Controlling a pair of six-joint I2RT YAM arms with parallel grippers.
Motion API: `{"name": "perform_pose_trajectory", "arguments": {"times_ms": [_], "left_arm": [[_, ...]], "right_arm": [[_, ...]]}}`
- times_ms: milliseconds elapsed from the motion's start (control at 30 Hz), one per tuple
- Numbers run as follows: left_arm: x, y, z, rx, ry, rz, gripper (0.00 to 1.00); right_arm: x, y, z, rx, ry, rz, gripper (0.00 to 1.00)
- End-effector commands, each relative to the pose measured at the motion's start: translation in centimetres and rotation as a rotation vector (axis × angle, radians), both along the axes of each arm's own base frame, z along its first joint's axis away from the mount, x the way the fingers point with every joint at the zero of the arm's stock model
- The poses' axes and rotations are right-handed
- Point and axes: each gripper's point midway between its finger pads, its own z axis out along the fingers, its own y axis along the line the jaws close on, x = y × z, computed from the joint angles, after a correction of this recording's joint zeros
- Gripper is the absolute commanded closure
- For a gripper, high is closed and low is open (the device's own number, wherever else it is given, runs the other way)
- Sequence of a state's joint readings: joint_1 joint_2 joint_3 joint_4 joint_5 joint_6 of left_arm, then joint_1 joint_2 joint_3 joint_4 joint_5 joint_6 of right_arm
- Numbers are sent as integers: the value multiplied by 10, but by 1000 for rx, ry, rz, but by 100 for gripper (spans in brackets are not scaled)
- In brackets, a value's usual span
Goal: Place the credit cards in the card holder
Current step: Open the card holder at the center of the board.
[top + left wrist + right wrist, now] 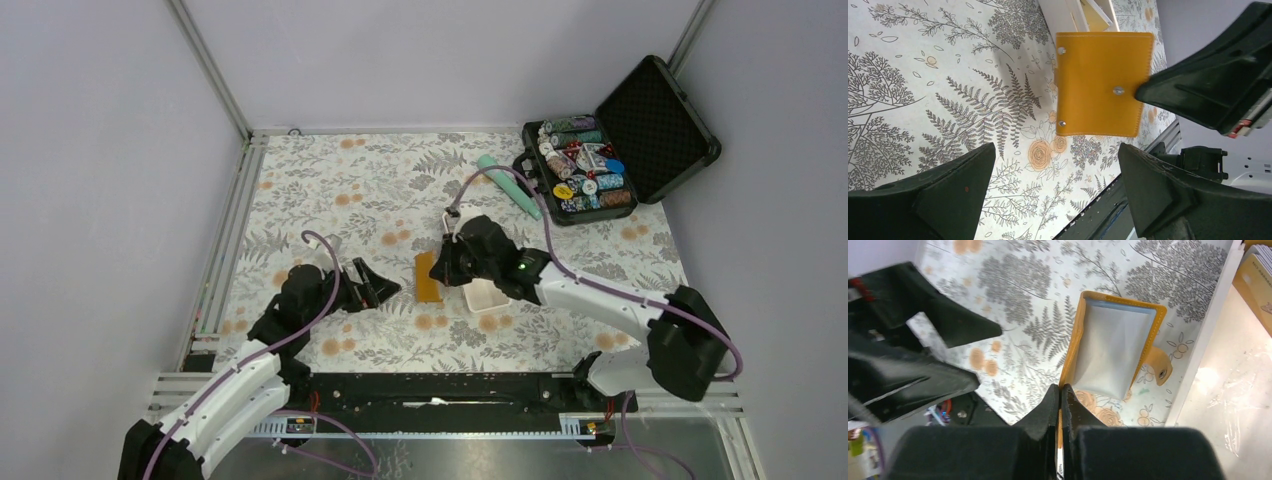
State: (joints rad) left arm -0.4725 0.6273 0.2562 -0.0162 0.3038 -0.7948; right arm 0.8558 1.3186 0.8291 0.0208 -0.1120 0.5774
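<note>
Shows an orange card holder (1098, 82), outer cover toward the lens, stitched along its edges, with three small metal studs. Sits over a tablecloth (948, 100) printed with grey ferns and orange flowers. Meets the dark tip of the right gripper (1148, 91) at its right edge, beside the middle stud. Leaves a white tray (1054, 12) just above the card holder, touching or nearly so, with a tan card (1095, 16) inside. Frames the left gripper (1057, 150) below the card holder, fingers (948, 190) spread wide, apart from it. Catches a metal rail (1168, 137) lower right of the card holder.
</note>
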Motion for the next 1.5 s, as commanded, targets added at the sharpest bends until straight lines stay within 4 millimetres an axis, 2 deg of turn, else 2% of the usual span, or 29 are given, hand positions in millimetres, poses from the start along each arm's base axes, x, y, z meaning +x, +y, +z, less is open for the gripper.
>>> {"name": "perform_pose_trajectory", "arguments": {"times_ms": [0,100,233,300,467,600,767,800,833,900,967,1067,1267,1467], "left_arm": [[5,-1,9,2,-49,-5,1],[4,-2,3,2,-38,-7,1],[4,2,-1,-3,-30,21,1],[5,6,-6,0,-19,50,1],[2,10,-21,-3,20,83,1],[1,12,-28,-3,23,89,1],[3,14,-27,7,1,101,1],[4,14,-26,11,-8,106,1],[5,14,-26,14,-17,110,1],[5,13,-26,18,-25,117,1],[4,9,-26,17,-28,117,1],[5,2,-24,22,-29,123,1],[12,-10,-5,9,-81,170,1],[16,-30,9,2,-145,193,1]], "right_arm": [[9,-3,-19,-232,-12,-28,100],[10,8,-39,-332,13,-26,100],[13,27,-52,-418,6,-24,99],[13,39,-61,-439,21,-12,86],[10,68,-72,-436,50,27,71],[11,82,-68,-408,54,44,66],[12,91,-53,-351,48,39,56],[12,92,-51,-340,50,38,56],[12,94,-49,-331,50,39,63],[13,95,-47,-323,45,38,85],[14,95,-46,-326,41,34,98],[18,90,-42,-346,31,7,100],[37,58,-31,-465,10,-190,100],[42,54,-27,-475,54,-309,100]]}}
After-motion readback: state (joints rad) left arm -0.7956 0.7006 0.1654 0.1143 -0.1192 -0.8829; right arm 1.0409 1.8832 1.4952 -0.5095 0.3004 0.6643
